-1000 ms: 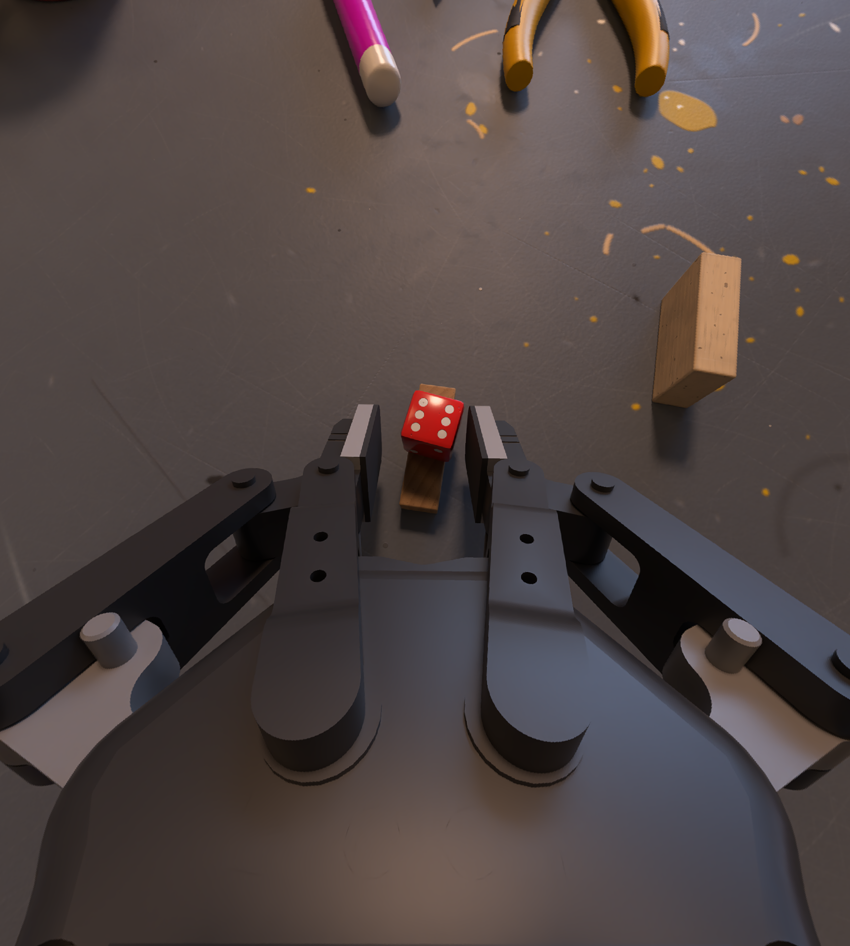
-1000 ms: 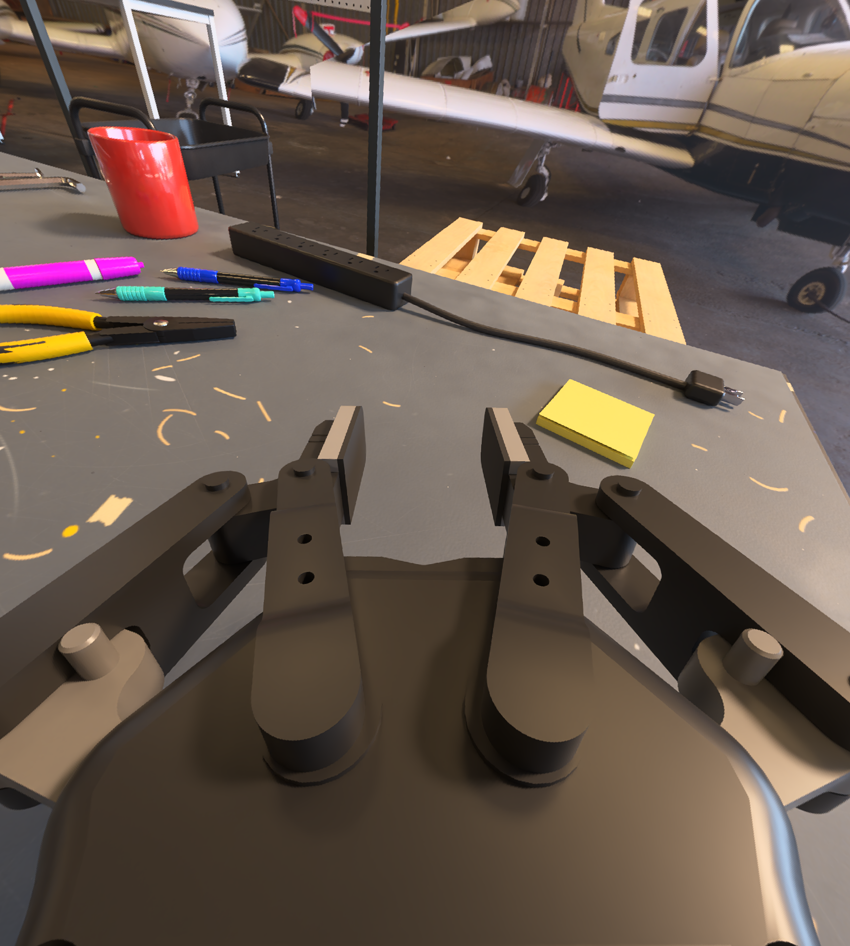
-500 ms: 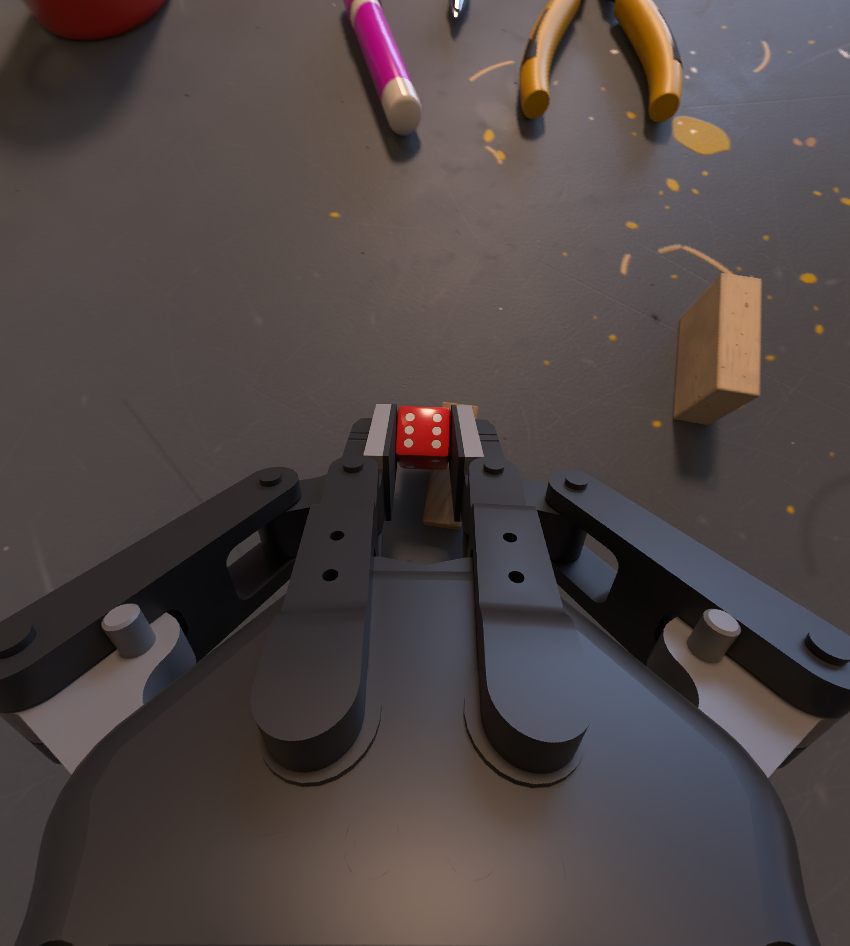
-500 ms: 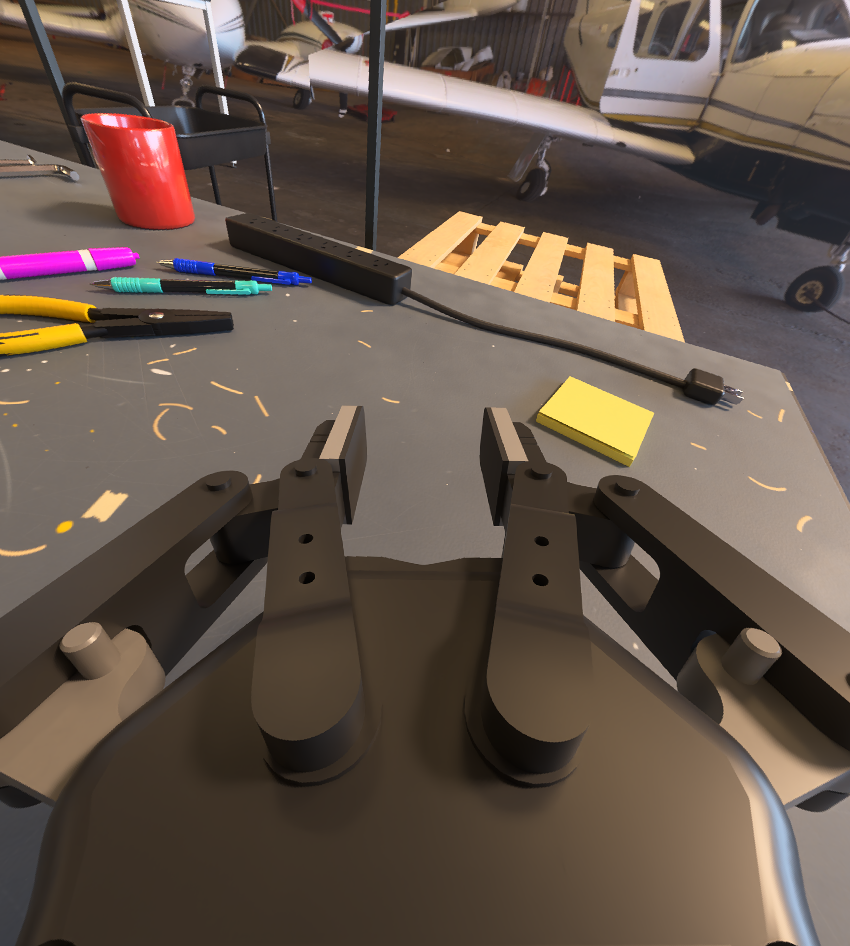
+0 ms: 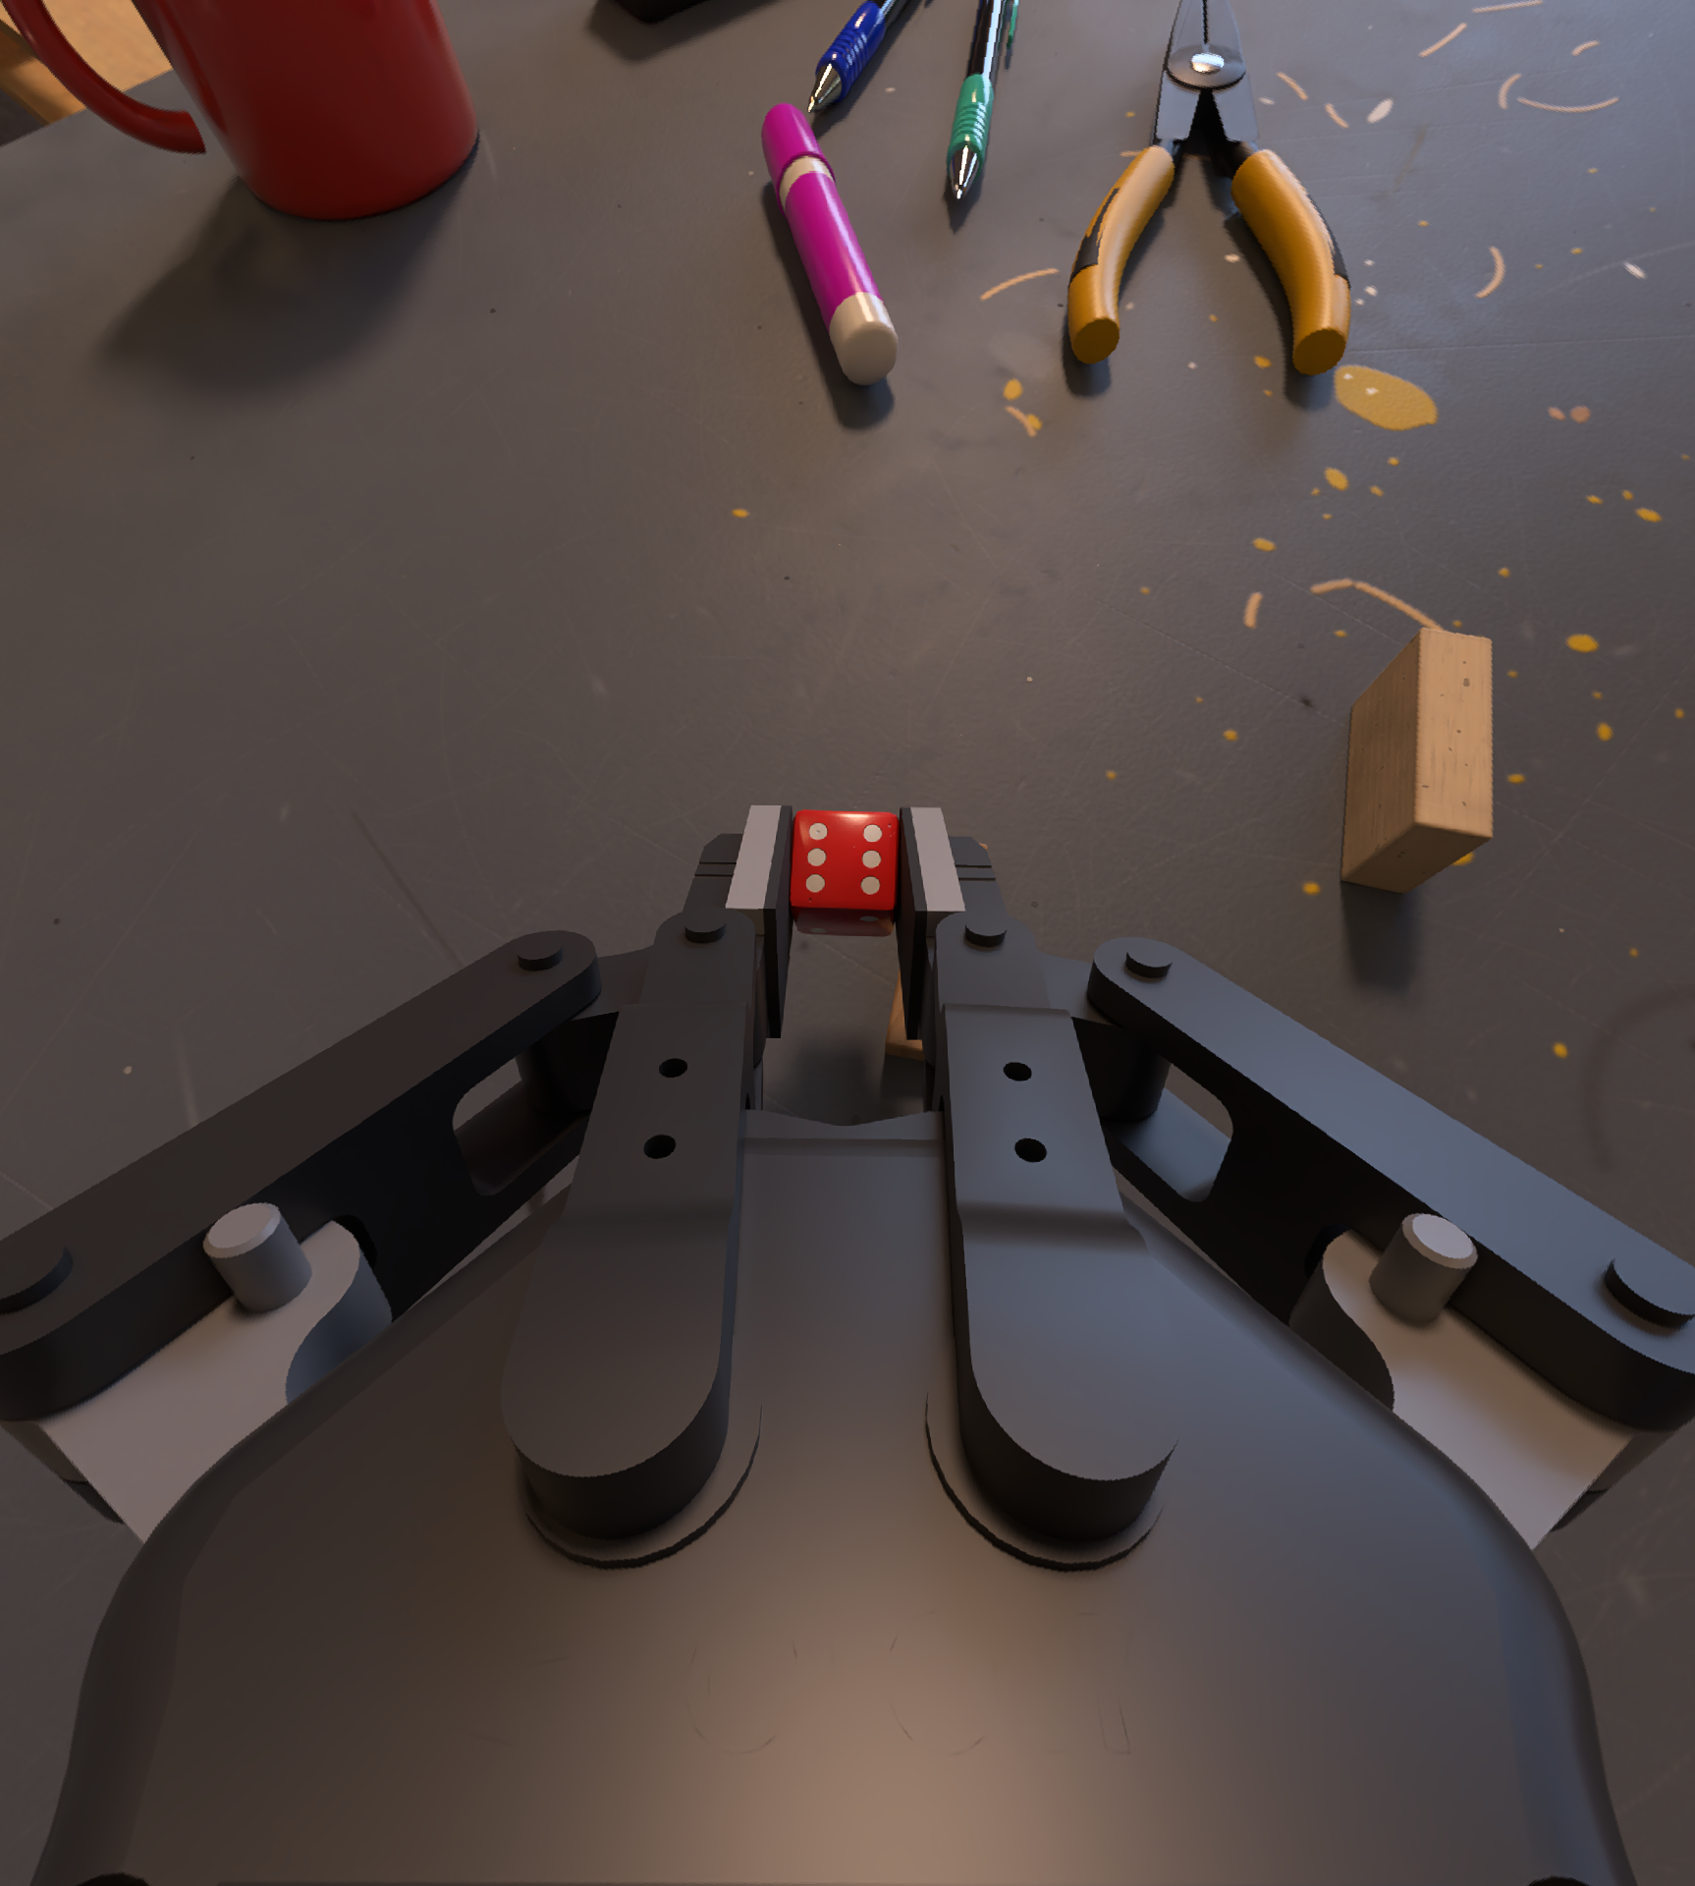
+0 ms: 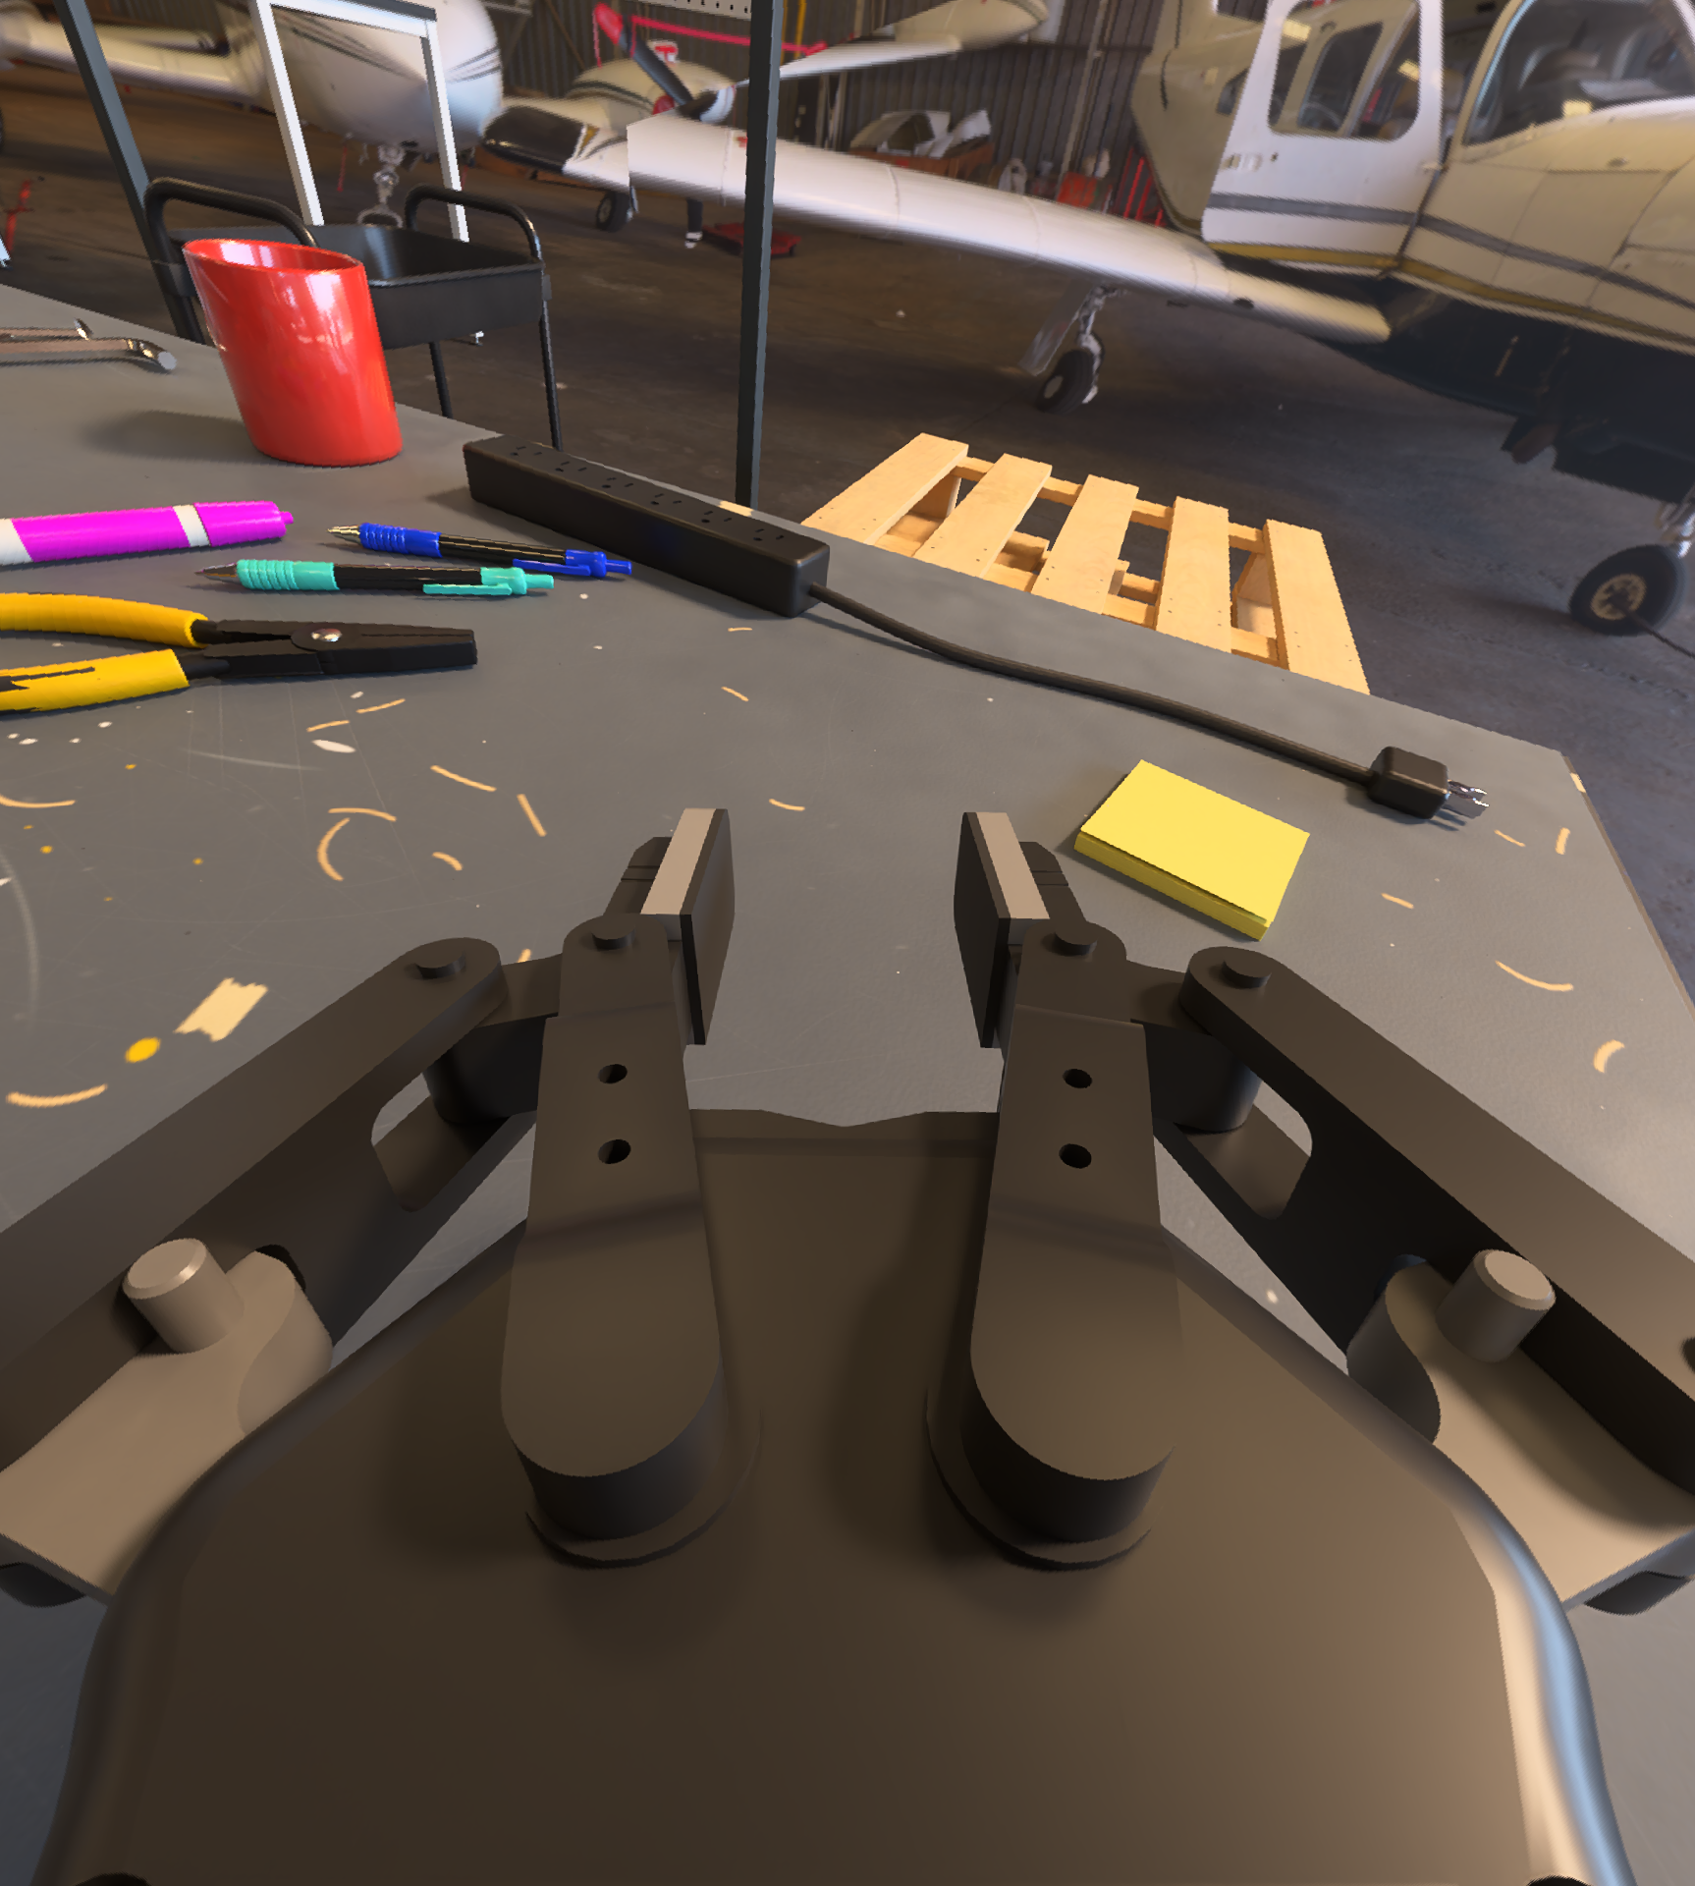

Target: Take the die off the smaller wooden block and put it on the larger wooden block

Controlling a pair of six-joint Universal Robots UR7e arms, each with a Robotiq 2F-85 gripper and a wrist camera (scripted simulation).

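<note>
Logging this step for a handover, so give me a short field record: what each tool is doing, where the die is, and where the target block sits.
left tool: shut on die
die top face: six pips
small block: mostly hidden below the fingers
large block: on table, right of die, bare
right tool: open, holding nothing

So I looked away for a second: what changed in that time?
The left tool closed its open fingers on the red die and lifted it off the smaller wooden block, which now peeks out lower between the fingers. The larger wooden block stayed put; the right tool stayed open and idle.
</note>
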